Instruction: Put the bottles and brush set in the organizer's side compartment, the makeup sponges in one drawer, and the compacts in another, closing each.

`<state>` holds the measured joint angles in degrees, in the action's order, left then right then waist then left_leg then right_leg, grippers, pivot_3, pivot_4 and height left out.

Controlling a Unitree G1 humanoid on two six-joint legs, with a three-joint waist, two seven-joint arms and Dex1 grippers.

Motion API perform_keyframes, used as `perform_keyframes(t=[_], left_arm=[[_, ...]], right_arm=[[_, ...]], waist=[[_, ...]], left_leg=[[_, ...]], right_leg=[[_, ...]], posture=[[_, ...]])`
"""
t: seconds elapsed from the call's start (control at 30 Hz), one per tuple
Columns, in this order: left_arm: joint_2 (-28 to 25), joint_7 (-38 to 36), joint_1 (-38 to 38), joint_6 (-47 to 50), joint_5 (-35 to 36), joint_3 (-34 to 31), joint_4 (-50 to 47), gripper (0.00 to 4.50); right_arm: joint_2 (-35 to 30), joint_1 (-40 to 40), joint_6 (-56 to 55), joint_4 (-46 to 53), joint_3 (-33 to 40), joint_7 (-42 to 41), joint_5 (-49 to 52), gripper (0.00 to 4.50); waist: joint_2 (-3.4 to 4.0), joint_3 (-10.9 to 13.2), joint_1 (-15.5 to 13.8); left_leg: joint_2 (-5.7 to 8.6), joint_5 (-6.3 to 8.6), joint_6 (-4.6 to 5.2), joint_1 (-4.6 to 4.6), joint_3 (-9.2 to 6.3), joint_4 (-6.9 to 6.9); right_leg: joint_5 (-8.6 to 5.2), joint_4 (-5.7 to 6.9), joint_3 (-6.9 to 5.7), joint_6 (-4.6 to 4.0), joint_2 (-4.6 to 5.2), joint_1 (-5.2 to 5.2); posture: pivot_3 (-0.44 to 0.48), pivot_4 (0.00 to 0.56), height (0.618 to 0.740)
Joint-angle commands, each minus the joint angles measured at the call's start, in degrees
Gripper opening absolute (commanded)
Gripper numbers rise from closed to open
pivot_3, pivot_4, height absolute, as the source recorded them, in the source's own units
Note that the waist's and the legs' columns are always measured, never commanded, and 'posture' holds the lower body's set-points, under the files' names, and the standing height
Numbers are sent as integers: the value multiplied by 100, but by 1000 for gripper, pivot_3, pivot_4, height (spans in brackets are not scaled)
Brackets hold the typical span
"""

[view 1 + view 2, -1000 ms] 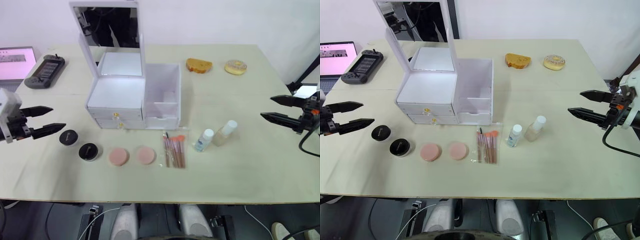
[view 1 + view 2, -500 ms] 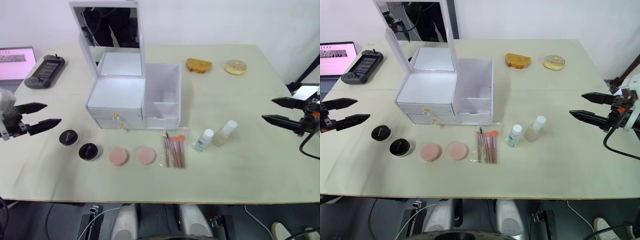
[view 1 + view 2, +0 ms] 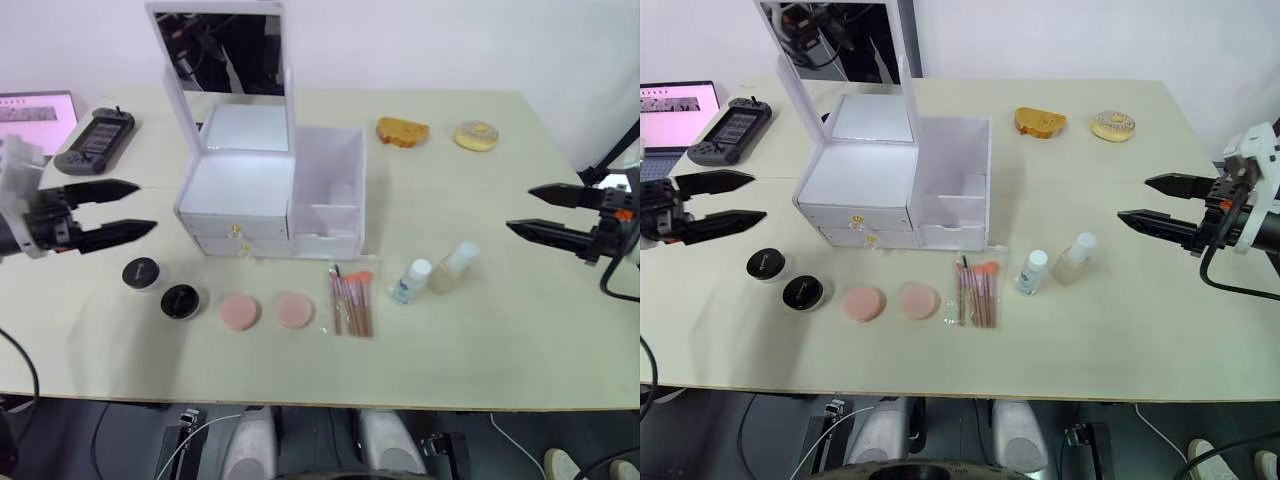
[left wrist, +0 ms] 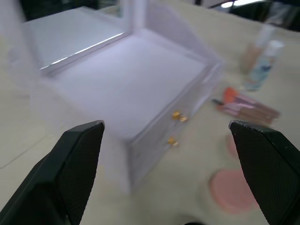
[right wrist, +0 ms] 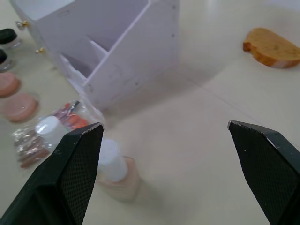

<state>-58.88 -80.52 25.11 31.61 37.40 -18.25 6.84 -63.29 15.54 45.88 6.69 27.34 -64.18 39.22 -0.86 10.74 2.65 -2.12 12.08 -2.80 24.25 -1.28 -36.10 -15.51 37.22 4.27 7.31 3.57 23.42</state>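
The white organizer (image 3: 240,195) stands mid-table with its mirror lid upright, both front drawers shut and the side compartment (image 3: 335,190) on its right holding nothing. In front lie two black compacts (image 3: 141,273) (image 3: 179,301), two pink makeup sponges (image 3: 239,311) (image 3: 294,309), the brush set (image 3: 351,301), and two bottles, blue-labelled (image 3: 410,281) and yellowish (image 3: 452,267). My left gripper (image 3: 145,206) hovers open left of the organizer, above the compacts. My right gripper (image 3: 520,208) hovers open to the right of the bottles.
A handheld game console (image 3: 95,141) and a laptop (image 3: 35,110) lie at the far left. A piece of toast (image 3: 402,131) and a donut (image 3: 474,134) sit at the back right. Bare tabletop stretches between the bottles and the right gripper.
My left gripper has moved right, toward the organizer. My right gripper has shifted slightly left toward the bottles. Both stay open, and nothing on the table has moved.
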Motion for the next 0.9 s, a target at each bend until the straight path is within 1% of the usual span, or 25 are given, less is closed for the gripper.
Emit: perform_keyframes(t=[0.03, 0.1, 0.23, 0.37, 0.47, 0.57, 0.67, 0.77, 0.9], left_arm=[[85, -52, 370, 331, 364, 251, -591, 4484], [422, 25, 741, 445, 469, 667, -992, 4484], [905, 80, 1134, 759, 660, 1162, -1440, 4484], [1290, 34, 1606, 871, 665, 1607, -1466, 4484], [1522, -124, 1929, 725, 449, 1986, -1324, 4484], [1714, -236, 2162, 506, 187, 2308, -1194, 4484], [2000, -176, 2383, 488, 214, 2353, -1128, 4484], [2144, -132, 2510, 491, 200, 2337, -1081, 4484], [2184, -140, 2540, 484, 145, 2357, -1099, 4484]], right_arm=[[-8, -185, 506, 805, 565, 304, 454, 4500], [118, -589, 856, 1402, 1078, 472, 725, 4500], [472, -1577, 1224, 2417, 2102, 594, 1077, 4500], [1028, -2650, 1322, 3246, 3146, 640, 1337, 4500], [1525, -3389, 1217, 3782, 3629, 830, 1419, 4500], [1970, -4135, 1032, 4166, 3924, 943, 1383, 4500], [2443, -4849, 774, 4423, 4185, 1030, 1456, 4500], [2676, -5285, 490, 4518, 4276, 1122, 1521, 4500], [2716, -5521, 216, 4555, 4157, 1369, 1638, 4500]], waist=[[-1, 0, -18], [-3, -1, -72], [-6, -2, -183], [-8, -2, -198], [-10, -3, -178], [-9, -4, -168], [-10, -4, -180], [-12, -4, -156], [-10, -5, -146]], left_leg=[[0, 0, 0, 0, 0, -1], [0, 0, 0, 3, -1, -2], [4, 1, 1, 11, -5, -7], [5, 1, 1, 11, -11, -8], [5, 1, 1, 6, -11, -10], [5, 1, 1, 0, -11, -9], [5, 1, 2, 2, -13, -8], [5, 1, 2, 4, -12, -11], [4, 1, 2, 0, -12, -8]], right_leg=[[0, 0, 0, 0, 0, 0], [-1, -3, 0, 0, -1, 0], [-2, -12, -1, 8, 0, -6], [-3, -10, -4, 9, -3, -6], [-3, -12, -3, 8, -3, -11], [-5, -15, -2, 5, -3, -17], [-12, -16, -3, -7, -4, -17], [-13, -20, -1, -9, -2, -17], [-15, -20, -1, -13, -3, -18]], posture=[[0, 150, 740], [0, 150, 740], [0, 150, 740], [0, 150, 740], [0, 150, 740], [0, 150, 740], [0, 150, 740], [0, 150, 740], [0, 150, 740]])
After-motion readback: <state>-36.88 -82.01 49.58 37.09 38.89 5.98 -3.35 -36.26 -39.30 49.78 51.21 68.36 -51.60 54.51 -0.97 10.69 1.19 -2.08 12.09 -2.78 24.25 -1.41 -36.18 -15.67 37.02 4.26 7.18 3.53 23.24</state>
